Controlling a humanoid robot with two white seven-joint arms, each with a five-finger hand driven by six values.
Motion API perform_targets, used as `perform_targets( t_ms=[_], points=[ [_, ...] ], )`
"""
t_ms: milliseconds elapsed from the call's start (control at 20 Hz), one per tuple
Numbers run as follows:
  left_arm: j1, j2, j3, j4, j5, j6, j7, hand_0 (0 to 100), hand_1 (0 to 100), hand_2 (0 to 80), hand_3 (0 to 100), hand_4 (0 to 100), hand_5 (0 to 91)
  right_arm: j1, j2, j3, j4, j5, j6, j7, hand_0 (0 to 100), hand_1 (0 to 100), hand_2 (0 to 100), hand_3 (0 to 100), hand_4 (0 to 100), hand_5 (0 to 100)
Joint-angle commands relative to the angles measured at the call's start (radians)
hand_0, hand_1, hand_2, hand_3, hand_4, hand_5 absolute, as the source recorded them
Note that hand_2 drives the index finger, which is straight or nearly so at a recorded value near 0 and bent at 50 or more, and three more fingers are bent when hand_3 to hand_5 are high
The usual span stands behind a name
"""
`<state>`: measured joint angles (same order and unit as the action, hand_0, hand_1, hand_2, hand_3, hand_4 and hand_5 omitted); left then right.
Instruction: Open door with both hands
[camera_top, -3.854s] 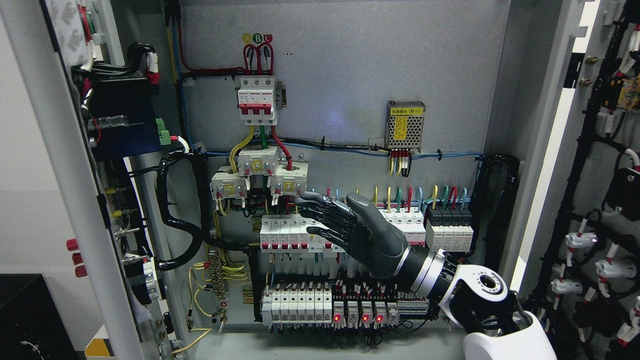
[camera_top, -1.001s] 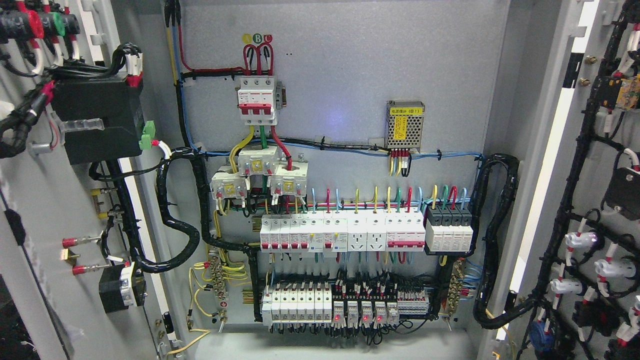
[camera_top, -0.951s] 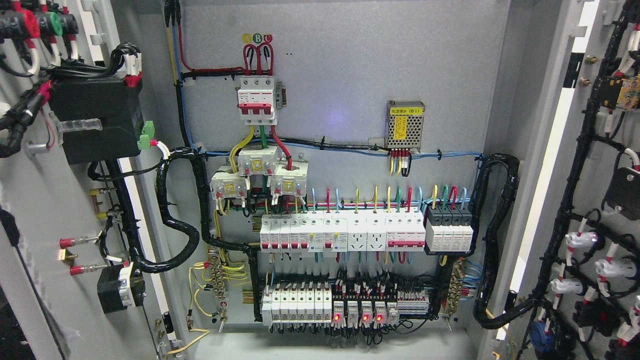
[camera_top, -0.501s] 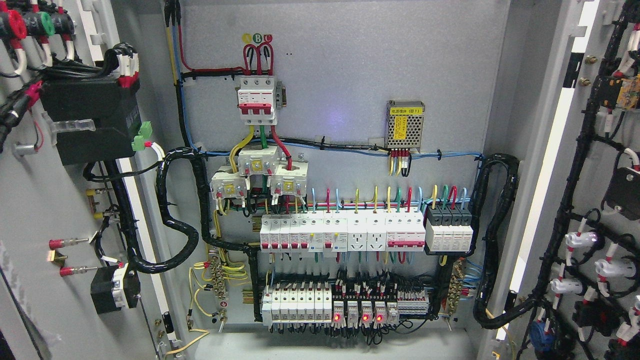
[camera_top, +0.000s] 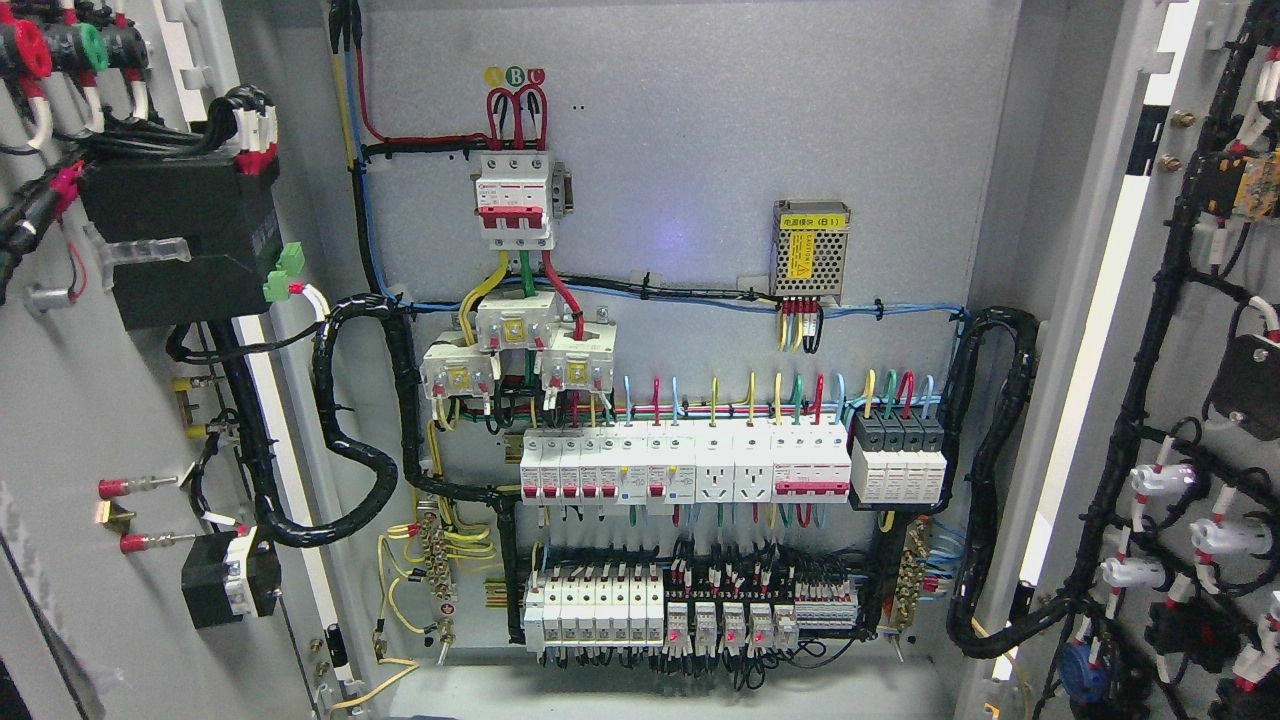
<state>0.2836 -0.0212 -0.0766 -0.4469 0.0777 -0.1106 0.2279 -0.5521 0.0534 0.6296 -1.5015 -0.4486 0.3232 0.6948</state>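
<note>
- both doors of the cabinet stand swung wide: the left door (camera_top: 110, 400) at nine o'clock, the right door (camera_top: 1190, 380) at three o'clock, their wired inner faces turned toward the camera.
- the back panel (camera_top: 690, 150) with its rows of breakers (camera_top: 730, 465) lies fully exposed at the centre.
- neither hand is in view, so i cannot tell whether they are released or clenched.
- the opening step looks finished; neither door needs a last nudge outward.
</note>
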Motion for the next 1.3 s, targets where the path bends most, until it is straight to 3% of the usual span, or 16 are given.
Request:
perform_targets(
  t_ms=[0, 100, 250, 400, 501, 751, 901, 1051, 1251],
  points=[
    [0.097, 0.089, -0.159, -0.419, 0.001, 0.006, 0.005, 0, 0, 0.0, 0, 0, 0.0, 0.064, -0.155, -0.156, -0.043, -0.002, -0.051, 0.000, 19, 0, 0, 0, 0, 0],
    [0.140, 0.125, -0.198, -0.543, 0.001, 0.008, 0.005, 0, 0, 0.0, 0, 0, 0.0, 0.081, -0.182, -0.186, -0.049, -0.001, -0.113, -0.001, 19, 0, 0, 0, 0, 0],
    [0.190, 0.174, -0.241, -0.711, 0.001, 0.011, 0.005, 0, 0, 0.0, 0, 0, 0.0, 0.101, -0.188, -0.211, -0.089, 0.007, -0.139, -0.029, 19, 0, 0, 0, 0, 0],
    [0.227, 0.228, -0.288, -0.852, 0.001, 0.009, 0.005, 0, 0, 0.0, 0, 0, 0.0, 0.142, -0.198, -0.217, -0.153, 0.013, -0.194, -0.199, 19, 0, 0, 0, 0, 0],
    [0.261, 0.283, -0.334, -0.974, 0.002, 0.008, 0.005, 0, 0, 0.0, 0, 0, 0.0, 0.175, -0.202, -0.215, -0.195, 0.018, -0.222, -0.251, 19, 0, 0, 0, 0, 0],
    [0.302, 0.354, -0.374, -1.228, 0.002, 0.014, 0.004, 0, 0, 0.0, 0, 0, 0.0, 0.274, -0.202, -0.223, -0.325, 0.094, -0.230, -0.267, 19, 0, 0, 0, 0, 0],
    [0.302, 0.395, -0.431, -1.334, 0.001, 0.012, -0.033, 0, 0, 0.0, 0, 0, 0.0, 0.329, -0.210, -0.249, -0.374, 0.096, -0.289, -0.278, 19, 0, 0, 0, 0, 0],
    [0.299, 0.400, -0.456, -1.403, 0.001, 0.014, -0.068, 0, 0, 0.0, 0, 0, 0.0, 0.389, -0.280, -0.251, -0.405, 0.100, -0.361, -0.278, 19, 0, 0, 0, 0, 0],
    [0.284, 0.400, -0.457, -1.477, -0.001, 0.019, -0.070, 0, 0, 0.0, 0, 0, 0.0, 0.438, -0.319, -0.264, -0.416, 0.100, -0.433, -0.276, 19, 0, 0, 0, 0, 0]
  ],
)
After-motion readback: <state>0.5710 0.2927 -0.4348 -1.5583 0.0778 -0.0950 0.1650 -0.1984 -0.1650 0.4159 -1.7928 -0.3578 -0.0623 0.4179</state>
